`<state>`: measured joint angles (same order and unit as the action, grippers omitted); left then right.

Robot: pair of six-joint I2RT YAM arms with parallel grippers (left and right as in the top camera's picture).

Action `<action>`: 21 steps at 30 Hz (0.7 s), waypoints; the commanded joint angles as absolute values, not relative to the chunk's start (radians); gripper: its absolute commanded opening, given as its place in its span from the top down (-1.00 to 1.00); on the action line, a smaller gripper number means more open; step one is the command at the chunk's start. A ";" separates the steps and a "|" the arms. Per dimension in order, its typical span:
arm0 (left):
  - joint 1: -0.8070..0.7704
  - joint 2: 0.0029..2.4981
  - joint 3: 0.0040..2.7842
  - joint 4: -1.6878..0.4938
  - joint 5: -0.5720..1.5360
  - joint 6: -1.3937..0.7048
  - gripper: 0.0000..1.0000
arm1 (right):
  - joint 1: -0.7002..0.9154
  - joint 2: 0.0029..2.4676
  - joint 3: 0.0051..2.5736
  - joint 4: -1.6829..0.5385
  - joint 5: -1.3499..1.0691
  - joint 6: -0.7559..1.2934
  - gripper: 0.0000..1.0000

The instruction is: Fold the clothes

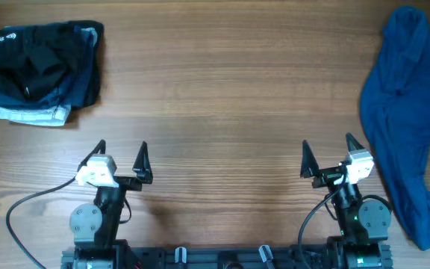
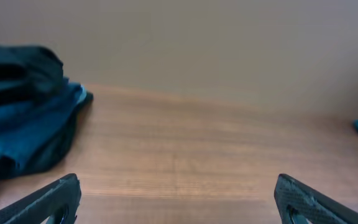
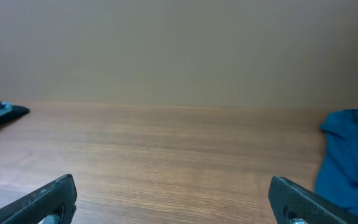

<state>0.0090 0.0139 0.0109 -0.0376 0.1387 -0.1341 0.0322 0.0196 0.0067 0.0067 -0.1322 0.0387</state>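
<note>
One wooden table (image 1: 222, 97); clothes (image 1: 409, 112) at right

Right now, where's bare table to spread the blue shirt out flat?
The wide middle of the table is bare, bordered by the folded stack at far left, the blue shirt along the right edge, and the open left gripper and right gripper at the near side. Only the two ends are crowded.

Shirt (image 1: 405, 119) lies right, folded stack (image 1: 45, 72) far left (table (image 1: 230, 90) between).
</note>
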 commanded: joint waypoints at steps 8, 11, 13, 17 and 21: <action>0.016 0.191 0.155 0.076 0.246 -0.318 -1.00 | 0.037 0.165 0.226 0.088 -0.184 0.130 -0.99; 0.015 0.492 0.427 0.025 0.258 -0.318 -0.99 | 0.037 0.468 0.519 0.007 -0.207 0.130 -1.00; 0.015 0.744 0.702 -0.101 0.334 -0.319 -0.99 | 0.037 0.722 0.797 -0.128 -0.251 0.130 -0.99; 0.003 1.100 1.119 -0.390 0.397 -0.318 -0.99 | 0.025 1.140 1.327 -0.557 -0.254 0.017 -1.00; -0.087 1.405 1.367 -0.595 0.396 -0.307 -0.99 | 0.007 1.478 1.712 -0.890 -0.286 -0.211 -0.99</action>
